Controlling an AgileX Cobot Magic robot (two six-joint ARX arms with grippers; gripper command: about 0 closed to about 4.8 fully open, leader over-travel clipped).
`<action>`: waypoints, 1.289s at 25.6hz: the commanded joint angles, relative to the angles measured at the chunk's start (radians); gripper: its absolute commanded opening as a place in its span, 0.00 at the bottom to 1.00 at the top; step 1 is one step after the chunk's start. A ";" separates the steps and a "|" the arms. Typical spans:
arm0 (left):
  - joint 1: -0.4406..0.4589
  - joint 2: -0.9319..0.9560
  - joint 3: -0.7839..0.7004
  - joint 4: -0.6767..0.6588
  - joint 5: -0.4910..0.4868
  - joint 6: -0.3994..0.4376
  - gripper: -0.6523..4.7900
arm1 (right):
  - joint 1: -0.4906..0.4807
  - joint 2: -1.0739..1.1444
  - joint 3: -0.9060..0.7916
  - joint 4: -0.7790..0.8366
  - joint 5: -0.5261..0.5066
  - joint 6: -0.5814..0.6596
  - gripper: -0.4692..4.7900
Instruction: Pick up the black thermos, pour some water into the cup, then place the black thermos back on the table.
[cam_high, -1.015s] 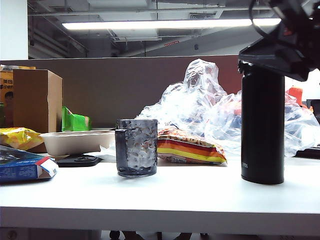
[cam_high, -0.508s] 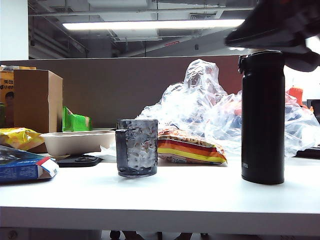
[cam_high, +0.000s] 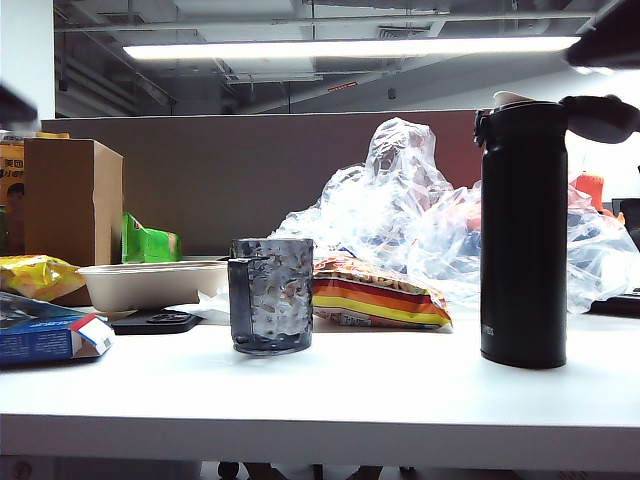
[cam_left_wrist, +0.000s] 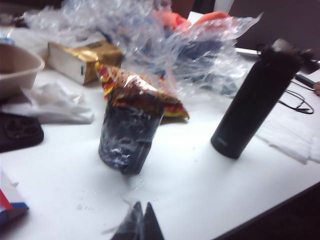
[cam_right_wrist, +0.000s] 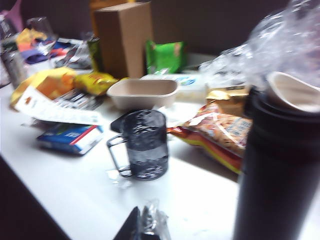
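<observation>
Thermos: the black thermos (cam_high: 524, 230) stands upright on the white desk (cam_high: 330, 400) at the right of the exterior frame, its flip lid hinged open to the right and a pale spout showing at the top; nothing grips it.
Thermos, other views: it leans at the right of the left wrist picture (cam_left_wrist: 256, 102), and fills the right side of the right wrist picture (cam_right_wrist: 280, 165), blurred, with the pale spout at its top.
Cup: the dimpled smoky-grey cup (cam_high: 271, 295) stands upright left of centre in the exterior frame, well apart from the thermos; its side handle shows in the right wrist picture (cam_right_wrist: 142, 144). I cannot tell from here whether it holds any water.
Left gripper: the left gripper (cam_left_wrist: 139, 225) shows only as dark fingertips at the bottom edge of its own picture, pressed together and empty, above the bare desk and clear of the cup (cam_left_wrist: 127, 137).
Right gripper: the right gripper (cam_right_wrist: 142, 225) pokes in at the bottom edge of its picture, fingertips together, seemingly pinching a thin clear bit, apart from both cup and thermos.
Behind the cup: a striped snack bag (cam_high: 375, 295) lies flat, with crumpled clear plastic (cam_high: 420, 210) heaped behind it.
Left side of the desk: a beige tray (cam_high: 150, 283), a brown cardboard box (cam_high: 72, 200) and a blue carton (cam_high: 45, 335).
</observation>
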 joint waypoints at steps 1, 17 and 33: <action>0.002 0.000 -0.049 0.067 -0.027 0.016 0.11 | 0.000 -0.111 -0.082 -0.007 0.021 -0.002 0.09; 0.002 -0.005 -0.138 0.057 -0.135 -0.058 0.12 | -0.012 -0.185 -0.192 -0.134 0.071 0.046 0.13; 0.173 -0.026 -0.137 0.049 -0.034 -0.059 0.12 | -0.095 -0.201 -0.192 -0.134 0.038 0.047 0.13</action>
